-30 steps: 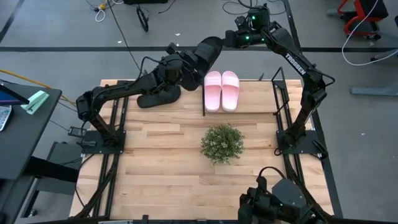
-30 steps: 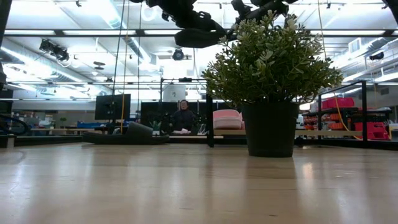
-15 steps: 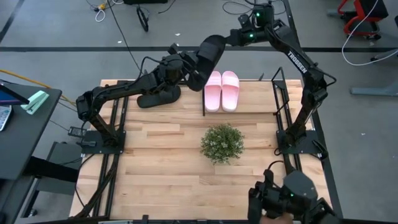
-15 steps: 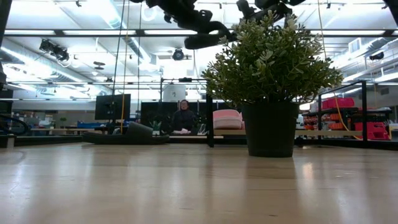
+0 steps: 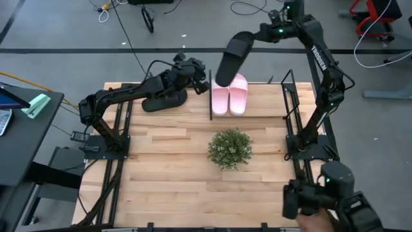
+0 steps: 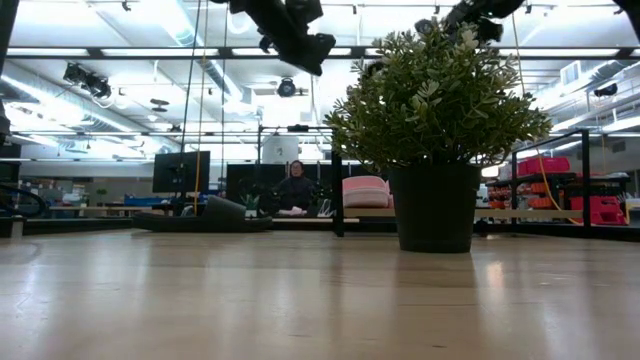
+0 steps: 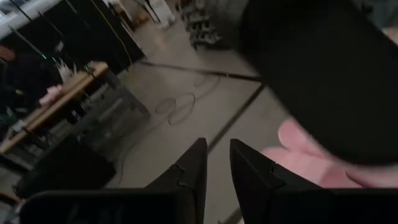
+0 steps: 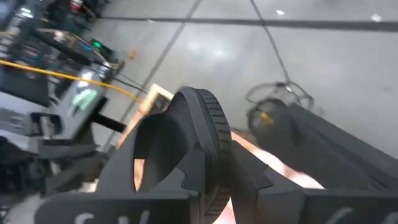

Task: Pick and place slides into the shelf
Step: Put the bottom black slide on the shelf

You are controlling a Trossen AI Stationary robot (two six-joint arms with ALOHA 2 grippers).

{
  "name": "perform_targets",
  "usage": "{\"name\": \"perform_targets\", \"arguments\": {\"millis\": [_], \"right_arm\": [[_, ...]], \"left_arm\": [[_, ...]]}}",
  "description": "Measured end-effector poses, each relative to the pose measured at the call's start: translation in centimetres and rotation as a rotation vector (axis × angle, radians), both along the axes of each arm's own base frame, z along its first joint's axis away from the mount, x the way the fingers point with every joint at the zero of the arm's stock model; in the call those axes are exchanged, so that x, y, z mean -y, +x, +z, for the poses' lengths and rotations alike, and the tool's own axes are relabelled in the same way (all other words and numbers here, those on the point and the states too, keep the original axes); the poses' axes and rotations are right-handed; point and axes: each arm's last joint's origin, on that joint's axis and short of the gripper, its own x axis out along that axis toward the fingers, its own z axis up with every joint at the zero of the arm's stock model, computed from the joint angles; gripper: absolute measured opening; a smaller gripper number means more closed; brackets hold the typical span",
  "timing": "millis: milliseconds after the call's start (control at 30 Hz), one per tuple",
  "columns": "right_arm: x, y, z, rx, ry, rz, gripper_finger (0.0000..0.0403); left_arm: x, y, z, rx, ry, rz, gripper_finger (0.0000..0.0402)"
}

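In the high view my right gripper (image 5: 256,35) is shut on a black slide (image 5: 230,58), held high over the shelf's (image 5: 284,96) left end. Two pale pink slides (image 5: 229,93) lie side by side on their soles in the shelf, against its left post. The second black slide (image 5: 164,100) rests on the table left of the shelf. My left gripper (image 5: 201,74) hovers beside the lifted slide, slightly open and touching nothing; its wrist view shows a narrow gap (image 7: 216,162) below the black slide (image 7: 323,68). My right gripper pinches the black slide's sole (image 8: 214,155) between its two fingers (image 8: 252,177), at the end nearest the wrist. One finger is on the strap side and one on the underside. The slide is lifted clear and slants down from the gripper toward the pink slides.
A small green plant in a dark pot (image 5: 230,147) stands mid-table, in front of the shelf. The shelf's right half (image 5: 264,96) holds nothing. A person (image 6: 295,190) sits in the room beyond the far edge. Bare wood lies near and left of the plant.
My right gripper has swung toward the table's right, carrying the black slide away from my left gripper, which was right at it a second ago. The slide now hangs steeper. My left gripper has stayed near the shelf's left post.
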Motion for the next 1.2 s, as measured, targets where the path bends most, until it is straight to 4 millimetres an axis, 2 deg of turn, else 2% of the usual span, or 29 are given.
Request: {"name": "perform_targets", "arguments": {"millis": [233,400,633,833,1200], "right_arm": [[0.1,-3.8,-1.5,-0.158,0.046,-0.048,0.0045],[-0.2,-5.4,-2.3,-0.326,0.041,-0.079,0.0045],[-0.9,-5.7,-3.0,-0.523,0.045,-0.071,0.0045],[-0.9,-5.4,-3.6,-0.597,0.066,-0.08,0.0045],[1.0,-3.2,-8.1,-0.691,0.224,0.028,0.0045]], "left_arm": [[-0.4,-0.5,-0.8,-0.015,-0.074,0.036,0.0068],[-0.9,-0.7,-0.8,-0.006,-0.081,0.055,0.0075],[-1.0,-0.8,-0.8,-0.005,-0.082,0.059,0.0068],[-1.0,-0.8,-0.9,-0.013,-0.085,0.058,0.006],[-0.9,-0.9,-1.2,-0.044,-0.097,0.059,0.0068]]}}
